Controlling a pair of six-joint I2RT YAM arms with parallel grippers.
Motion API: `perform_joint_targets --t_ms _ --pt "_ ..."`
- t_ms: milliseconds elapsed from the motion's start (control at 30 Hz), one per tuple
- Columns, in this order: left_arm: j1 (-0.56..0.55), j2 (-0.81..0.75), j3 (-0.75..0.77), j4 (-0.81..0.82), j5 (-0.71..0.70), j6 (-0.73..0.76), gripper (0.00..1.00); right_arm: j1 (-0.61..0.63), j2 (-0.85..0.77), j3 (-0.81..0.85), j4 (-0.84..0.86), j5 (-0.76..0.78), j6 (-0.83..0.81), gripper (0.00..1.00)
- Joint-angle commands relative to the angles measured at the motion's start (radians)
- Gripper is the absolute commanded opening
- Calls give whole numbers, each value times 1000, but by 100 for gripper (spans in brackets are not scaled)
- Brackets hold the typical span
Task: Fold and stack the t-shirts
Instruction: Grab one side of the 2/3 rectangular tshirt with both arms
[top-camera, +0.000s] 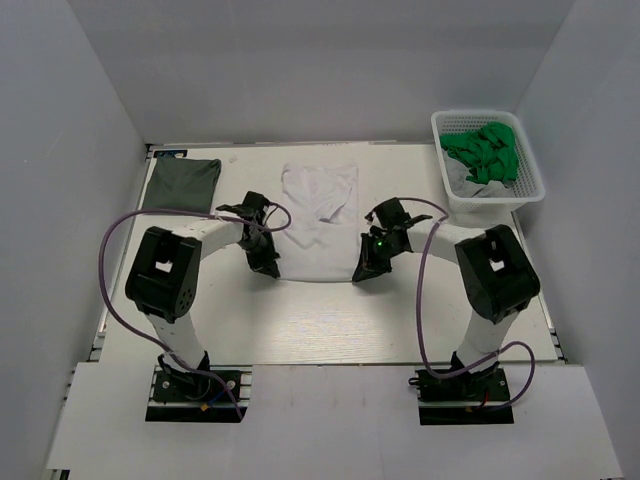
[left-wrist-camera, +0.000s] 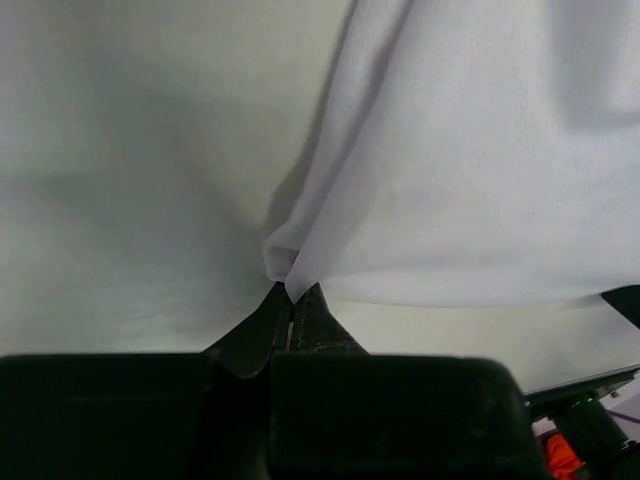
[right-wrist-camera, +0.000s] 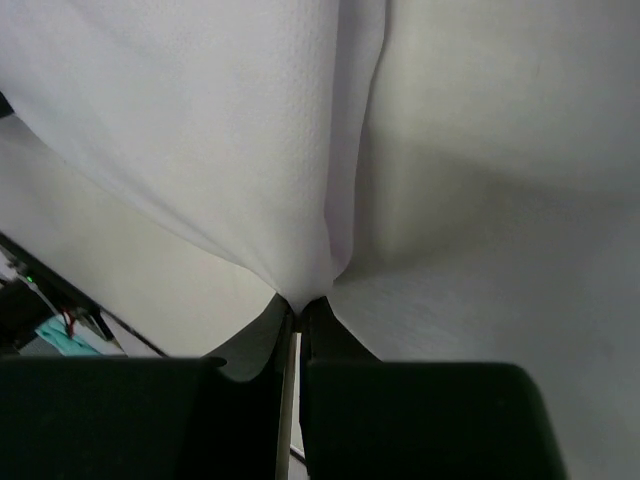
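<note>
White t-shirt (top-camera: 318, 215) hem between left fingers (left-wrist-camera: 262, 335), right fingers (right-wrist-camera: 325, 338)

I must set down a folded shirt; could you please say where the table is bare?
Bare: the near strip of white table between the white cloth t-shirt and the arm bases, and the far gap between that shirt and the white plastic basket. Crowded: far left corner, under the folded dark grey-green t-shirt.
</note>
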Motion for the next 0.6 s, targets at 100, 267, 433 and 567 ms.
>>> perform_joint_targets --t_ms 100,267,433,567 --pt "-30 -247 -91 -214 38 9 0 41 -236 -76 -304 8 -87 0" --pt "-64 -364 -36 -433 71 18 0 81 -404 -84 -523 -109 -131 0" --pt "-64 -459 79 -614 75 18 0 98 -504 -53 -679 -186 -154 0" --pt "-64 -497 119 -651 66 8 0 91 -598 -62 -667 -310 -115 0"
